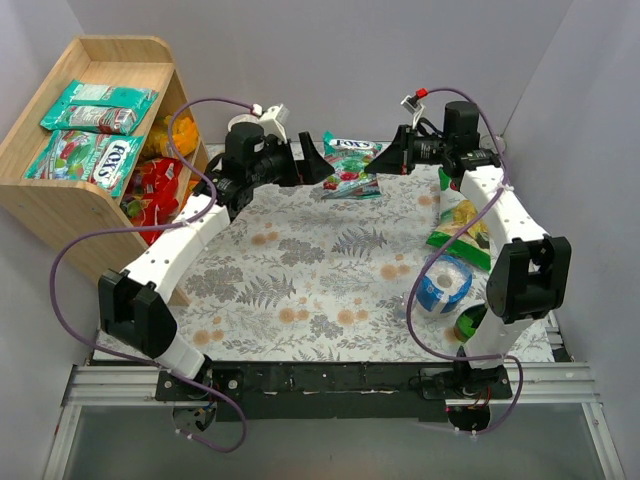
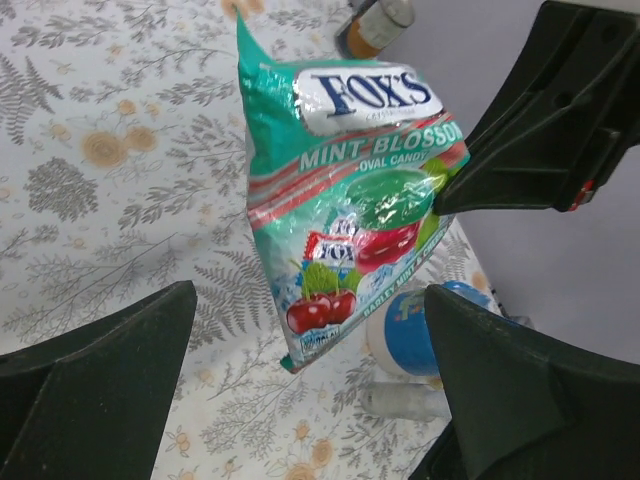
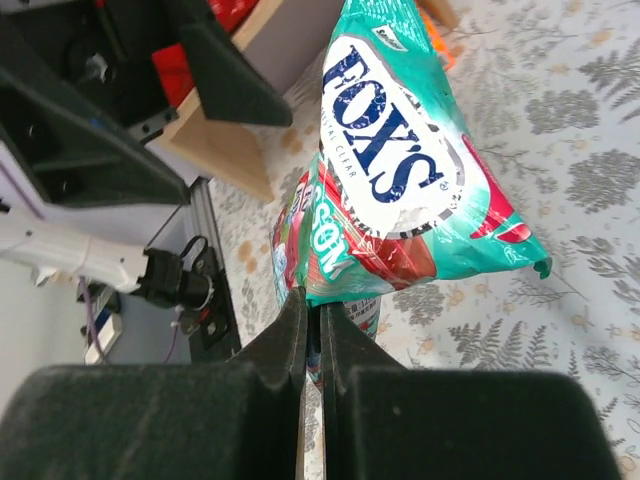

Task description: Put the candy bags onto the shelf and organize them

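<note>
right claw (image 3: 312,310) pinches one teal candy bag (image 3: 400,170) above the table's (image 1: 300,280) far edge, facing the left claw (image 1: 312,165), spread wide; two more teal bags (image 1: 98,108) (image 1: 85,160) lie on the shelf's (image 1: 60,210) top tier.

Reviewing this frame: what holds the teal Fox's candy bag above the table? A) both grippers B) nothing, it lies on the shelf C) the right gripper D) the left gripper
C: the right gripper is pinched shut on the edge of the candy bag, while the left gripper stands wide open without gripping it.
</note>
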Motion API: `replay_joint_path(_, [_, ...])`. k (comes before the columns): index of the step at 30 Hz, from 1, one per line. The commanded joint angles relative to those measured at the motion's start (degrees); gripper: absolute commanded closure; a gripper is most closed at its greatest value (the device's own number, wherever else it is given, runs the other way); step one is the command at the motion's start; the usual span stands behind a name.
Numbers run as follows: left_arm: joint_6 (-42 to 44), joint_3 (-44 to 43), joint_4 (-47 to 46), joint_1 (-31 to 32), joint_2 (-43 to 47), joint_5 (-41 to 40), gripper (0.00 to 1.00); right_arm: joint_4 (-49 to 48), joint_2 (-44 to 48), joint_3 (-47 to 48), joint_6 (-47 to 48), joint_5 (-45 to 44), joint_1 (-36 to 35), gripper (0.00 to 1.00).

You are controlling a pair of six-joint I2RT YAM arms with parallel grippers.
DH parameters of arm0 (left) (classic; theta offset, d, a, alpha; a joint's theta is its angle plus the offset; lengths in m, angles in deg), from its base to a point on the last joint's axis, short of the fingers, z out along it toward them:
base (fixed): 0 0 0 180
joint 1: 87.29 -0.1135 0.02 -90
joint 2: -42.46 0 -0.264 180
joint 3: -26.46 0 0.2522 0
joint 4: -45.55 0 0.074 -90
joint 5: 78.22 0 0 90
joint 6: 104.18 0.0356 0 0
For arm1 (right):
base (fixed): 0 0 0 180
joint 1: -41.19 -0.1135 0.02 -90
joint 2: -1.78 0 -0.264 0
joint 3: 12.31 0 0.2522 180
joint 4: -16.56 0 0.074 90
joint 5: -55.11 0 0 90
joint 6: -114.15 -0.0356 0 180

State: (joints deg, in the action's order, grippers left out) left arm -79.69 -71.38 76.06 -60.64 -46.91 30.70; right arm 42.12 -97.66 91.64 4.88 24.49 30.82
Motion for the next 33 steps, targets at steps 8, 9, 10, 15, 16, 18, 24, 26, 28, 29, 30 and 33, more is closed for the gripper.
replay_joint_path(8, [-8.0,5.1,-10.2,-1.3,3.8,14.5,0.09,-42.0,11.2,-11.6,-24.0,15.7,-0.5,0.99])
replay_joint_path(9, [-8.2,5.1,-10.9,-1.3,3.9,15.2,0.14,-45.6,11.5,-12.5,-29.4,15.9,-0.5,0.99])
replay_joint_path(10, [-8.5,5.5,-12.3,-1.3,4.3,15.7,0.17,-50.9,11.5,-13.1,-31.3,16.0,-0.4,0.99])
replay_joint_path(15, [-5.1,6.8,-12.1,-1.3,6.3,16.3,0.35,-61.9,11.4,-16.1,-41.1,16.8,-0.5,0.99])
replay_joint_path(16, [-4.7,7.0,-12.2,-1.3,6.5,17.0,0.38,-63.9,11.4,-16.2,-41.7,16.8,-0.5,0.99])
replay_joint_path(18, [-5.0,6.8,-12.2,-1.4,6.7,18.1,0.38,-63.2,11.0,-15.8,-41.7,17.1,-0.4,0.99])
replay_joint_path(24, [-8.4,7.5,-16.1,-1.4,6.3,22.9,0.31,-61.3,10.7,-14.9,-40.8,17.1,-0.5,0.99])
replay_joint_path(26, [-8.9,7.4,-16.4,-1.4,6.0,24.3,0.32,-61.3,10.7,-14.9,-40.8,17.1,-0.5,0.99])
replay_joint_path(28, [-9.3,7.1,-18.2,-1.3,5.8,25.5,0.38,-60.9,10.7,-14.9,-40.5,17.0,-0.5,0.99])
replay_joint_path(29, [-9.3,7.0,-18.2,-1.4,5.7,25.6,0.47,-60.4,10.8,-14.8,-39.7,16.9,-0.5,0.99])
replay_joint_path(30, [-9.4,6.8,-18.3,-1.4,5.5,25.7,0.54,-58.1,10.8,-14.6,-38.7,16.8,-0.5,0.99])
replay_joint_path(33, [-9.1,6.2,-17.3,-1.3,5.9,24.2,0.86,-43.4,11.1,-12.8,-28.1,15.1,-0.5,0.99])
